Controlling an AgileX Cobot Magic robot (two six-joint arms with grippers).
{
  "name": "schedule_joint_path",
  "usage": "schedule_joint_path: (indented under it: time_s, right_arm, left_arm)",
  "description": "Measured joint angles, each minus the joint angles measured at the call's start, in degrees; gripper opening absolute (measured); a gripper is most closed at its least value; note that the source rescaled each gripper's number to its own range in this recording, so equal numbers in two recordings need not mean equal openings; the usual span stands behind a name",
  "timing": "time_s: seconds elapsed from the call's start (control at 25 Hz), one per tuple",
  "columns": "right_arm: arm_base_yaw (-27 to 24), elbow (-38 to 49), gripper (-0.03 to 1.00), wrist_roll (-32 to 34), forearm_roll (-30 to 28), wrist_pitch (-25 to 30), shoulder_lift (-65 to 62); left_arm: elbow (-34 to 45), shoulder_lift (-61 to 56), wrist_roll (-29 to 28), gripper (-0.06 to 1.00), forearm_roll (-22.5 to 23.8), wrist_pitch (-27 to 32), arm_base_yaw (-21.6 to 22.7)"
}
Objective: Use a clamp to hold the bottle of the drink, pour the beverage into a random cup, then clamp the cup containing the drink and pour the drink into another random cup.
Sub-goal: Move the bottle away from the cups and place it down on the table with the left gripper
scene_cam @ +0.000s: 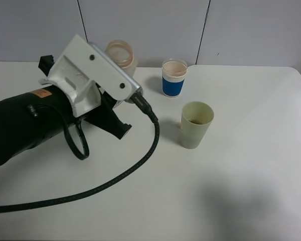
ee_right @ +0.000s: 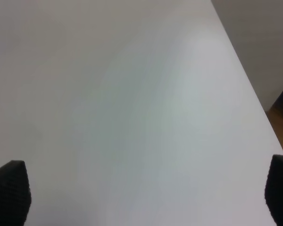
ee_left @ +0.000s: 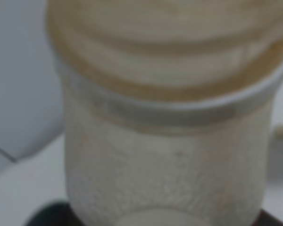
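Observation:
The clear bottle [scene_cam: 121, 55] is held up off the table, mouth up, and looks empty. In the left wrist view the bottle [ee_left: 165, 141] fills the picture, blurred, and my left gripper [ee_left: 160, 217] is shut on it, with dark finger parts at both lower corners. From the exterior high view that gripper is hidden behind the white camera mount [scene_cam: 88, 75]. The pale yellow-green cup [scene_cam: 196, 124] holds a little brown beverage [scene_cam: 195, 120]. The blue cup [scene_cam: 173, 78] stands behind it. My right gripper [ee_right: 141, 193] hangs open over bare table.
The bulky left arm [scene_cam: 20, 125] lies across the left of the white table [scene_cam: 241, 165], and its black cable [scene_cam: 115, 178] loops over the front. The right wrist view shows the table's edge [ee_right: 247, 80], with floor beyond it.

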Motion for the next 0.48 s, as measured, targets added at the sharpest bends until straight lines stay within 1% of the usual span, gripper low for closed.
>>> schedule_joint_path:
  time_s: [0.16, 0.24, 0.48]
  right_arm:
    - [0.0, 0.0, 1.00, 0.0, 0.0, 0.0, 0.0]
    - [0.0, 0.0, 1.00, 0.0, 0.0, 0.0, 0.0]
    - [0.0, 0.0, 1.00, 0.0, 0.0, 0.0, 0.0]
  left_arm:
    - [5.4, -3.4, -8.9, 0.00, 1.9, 0.0, 0.0]
    - [9.1, -5.2, -15.5, 0.00, 2.8, 0.1, 0.0]
    - [14.4, -6.4, -24.9, 0.00, 4.9, 0.1, 0.0]
